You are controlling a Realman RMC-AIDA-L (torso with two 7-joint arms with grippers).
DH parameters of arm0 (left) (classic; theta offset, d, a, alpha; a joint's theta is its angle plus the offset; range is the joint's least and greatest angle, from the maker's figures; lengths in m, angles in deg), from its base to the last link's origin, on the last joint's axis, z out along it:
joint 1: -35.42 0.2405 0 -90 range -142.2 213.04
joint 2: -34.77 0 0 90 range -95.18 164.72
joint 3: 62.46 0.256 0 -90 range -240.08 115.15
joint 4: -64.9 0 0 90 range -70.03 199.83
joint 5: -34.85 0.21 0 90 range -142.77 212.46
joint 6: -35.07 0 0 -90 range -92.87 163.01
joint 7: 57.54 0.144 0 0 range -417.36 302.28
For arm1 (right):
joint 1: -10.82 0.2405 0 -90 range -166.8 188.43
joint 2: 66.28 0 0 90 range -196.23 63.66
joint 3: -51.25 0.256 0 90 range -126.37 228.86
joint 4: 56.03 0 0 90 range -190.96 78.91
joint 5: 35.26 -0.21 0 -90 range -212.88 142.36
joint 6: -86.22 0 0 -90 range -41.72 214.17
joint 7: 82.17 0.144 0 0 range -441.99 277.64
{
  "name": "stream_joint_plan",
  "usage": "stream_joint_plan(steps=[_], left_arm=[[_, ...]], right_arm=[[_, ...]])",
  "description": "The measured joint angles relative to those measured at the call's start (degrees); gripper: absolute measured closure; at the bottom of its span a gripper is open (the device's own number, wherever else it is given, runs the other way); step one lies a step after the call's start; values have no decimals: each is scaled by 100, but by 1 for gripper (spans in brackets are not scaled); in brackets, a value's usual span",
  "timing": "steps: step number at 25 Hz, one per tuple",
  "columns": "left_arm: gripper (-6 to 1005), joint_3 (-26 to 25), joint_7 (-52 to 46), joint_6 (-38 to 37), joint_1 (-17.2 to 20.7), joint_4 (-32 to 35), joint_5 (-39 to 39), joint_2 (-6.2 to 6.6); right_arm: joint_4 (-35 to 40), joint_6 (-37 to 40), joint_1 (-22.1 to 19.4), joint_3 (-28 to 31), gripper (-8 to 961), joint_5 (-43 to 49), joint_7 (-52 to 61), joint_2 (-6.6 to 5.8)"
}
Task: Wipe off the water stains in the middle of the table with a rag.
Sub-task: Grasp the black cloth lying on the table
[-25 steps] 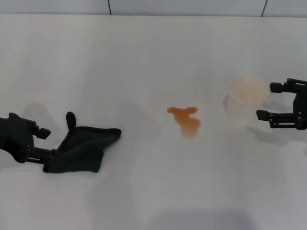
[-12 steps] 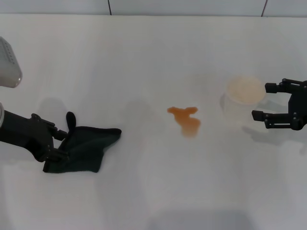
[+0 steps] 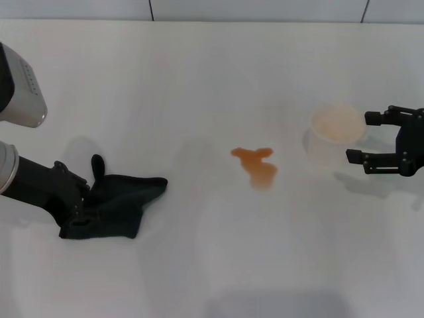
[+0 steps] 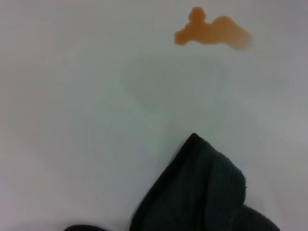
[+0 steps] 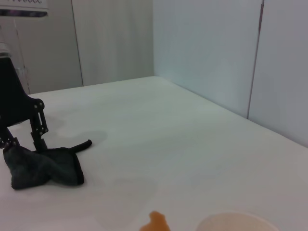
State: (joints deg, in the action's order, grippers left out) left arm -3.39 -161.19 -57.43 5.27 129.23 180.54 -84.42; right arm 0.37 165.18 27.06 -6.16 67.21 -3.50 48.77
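The rag (image 3: 122, 202), a dark cloth with a loop tab, lies crumpled at the left of the white table (image 3: 212, 79). My left gripper (image 3: 77, 207) is open, its fingers down on either side of the rag's left end. The right wrist view shows this too: left gripper (image 5: 21, 144), rag (image 5: 45, 167). The orange-brown water stains (image 3: 256, 165) lie mid-table, well right of the rag, and also show in the left wrist view (image 4: 211, 32) beyond the rag (image 4: 202, 192). My right gripper (image 3: 358, 138) is open at the right.
A translucent whitish plastic cup (image 3: 334, 136) stands right of the stain, just left of the right gripper's fingers; its rim shows in the right wrist view (image 5: 236, 222). A wall runs along the table's far edge.
My left arm has reached forward and to the right, bringing its gripper down over the rag's left end. The right gripper has shifted slightly left toward the cup. The rag and stain stay put.
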Motion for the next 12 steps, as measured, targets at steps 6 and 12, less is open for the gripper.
stream_joint_plan(steps=[6, 12], left_arm=[[678, 13, -3, 49, -20, -20, 26, 2], [675, 32, -11, 84, -75, -159, 40, 2]], right_arm=[[0, -96, 14, -104, 110, 0, 3, 0], [17, -39, 13, -200, 110, 23, 6, 0]])
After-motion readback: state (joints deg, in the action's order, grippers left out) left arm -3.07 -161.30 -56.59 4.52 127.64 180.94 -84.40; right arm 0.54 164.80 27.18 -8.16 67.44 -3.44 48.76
